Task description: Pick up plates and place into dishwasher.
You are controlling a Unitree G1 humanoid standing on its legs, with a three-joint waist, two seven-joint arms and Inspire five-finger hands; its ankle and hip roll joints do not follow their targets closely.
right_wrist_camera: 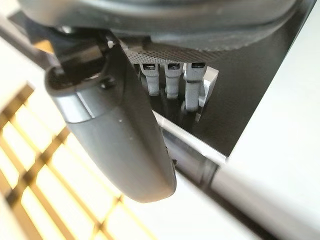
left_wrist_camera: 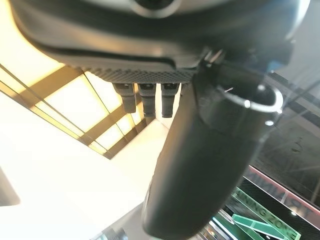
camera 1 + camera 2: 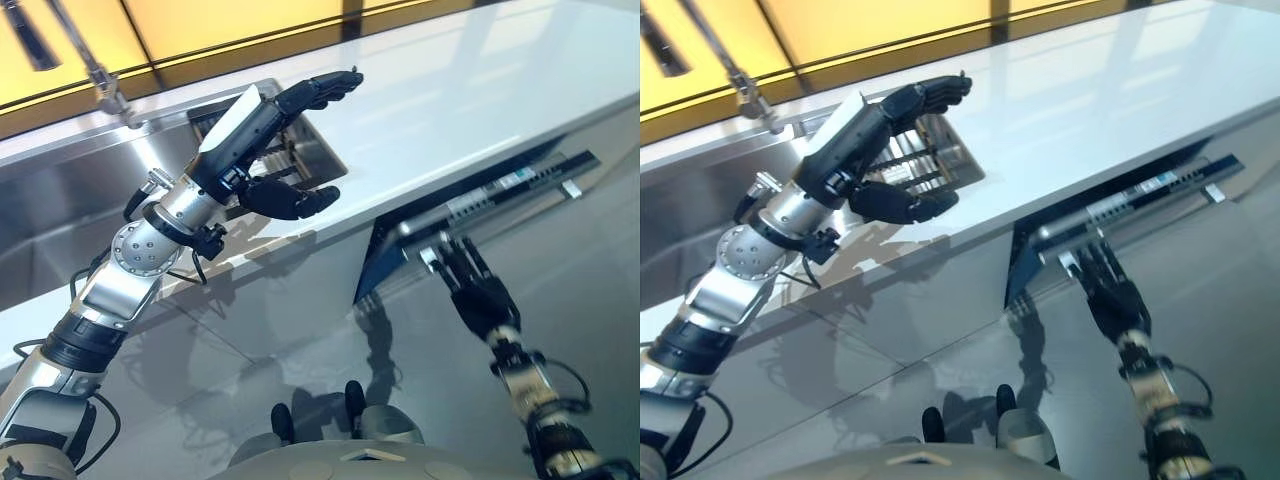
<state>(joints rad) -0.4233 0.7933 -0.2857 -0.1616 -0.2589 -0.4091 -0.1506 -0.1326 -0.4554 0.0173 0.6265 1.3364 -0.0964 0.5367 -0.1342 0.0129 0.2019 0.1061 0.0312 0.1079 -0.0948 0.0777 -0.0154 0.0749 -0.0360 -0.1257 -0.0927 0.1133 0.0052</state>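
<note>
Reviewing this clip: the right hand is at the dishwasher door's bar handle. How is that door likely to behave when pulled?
The dishwasher door is ajar, so it probably swings down on a hinge. The bar handle looks smooth and metallic, possibly slippery under the right hand fingers. The door looks stiff and fairly heavy.

text: "ZONE" on green sign | dishwasher (image 3: 520, 185) label strip: print too small
</note>
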